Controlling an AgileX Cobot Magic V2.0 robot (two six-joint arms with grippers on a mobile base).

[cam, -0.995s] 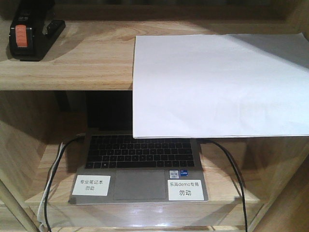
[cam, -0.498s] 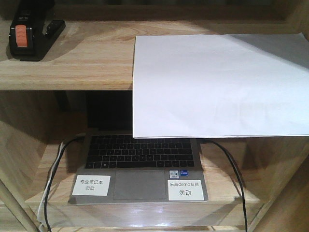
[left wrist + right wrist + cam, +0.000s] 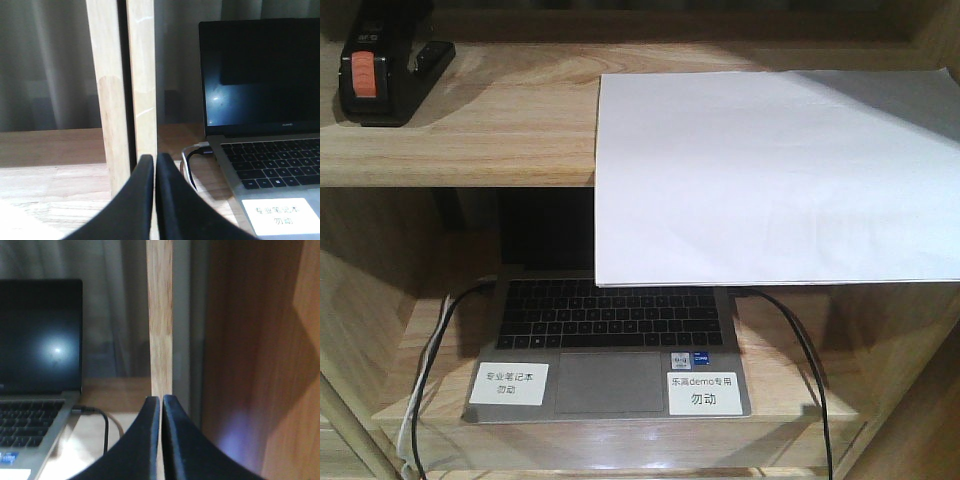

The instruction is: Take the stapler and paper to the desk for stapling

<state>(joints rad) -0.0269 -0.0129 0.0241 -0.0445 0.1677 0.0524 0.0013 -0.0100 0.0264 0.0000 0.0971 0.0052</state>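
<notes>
Stapler (image 3: 385, 70) sits far left on the shelf (image 3: 500, 130). Paper (image 3: 770, 175) lies to its right, overhanging the front edge above the laptop (image 3: 610, 310). Both are well apart from the fingers. Left gripper (image 3: 154, 165) is pressed closed and empty, facing a wooden post (image 3: 142, 75) beside the laptop. Right gripper (image 3: 161, 405) is likewise closed and empty. Stapler and paper lie as they did a second ago.

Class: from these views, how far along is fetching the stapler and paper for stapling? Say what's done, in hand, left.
Done: nothing. The stapler and paper lie on the upper shelf, paper overhanging its edge. In hand: nothing; left gripper and right gripper are shut, empty. Left: both pickups, delivery, stapling.
</notes>
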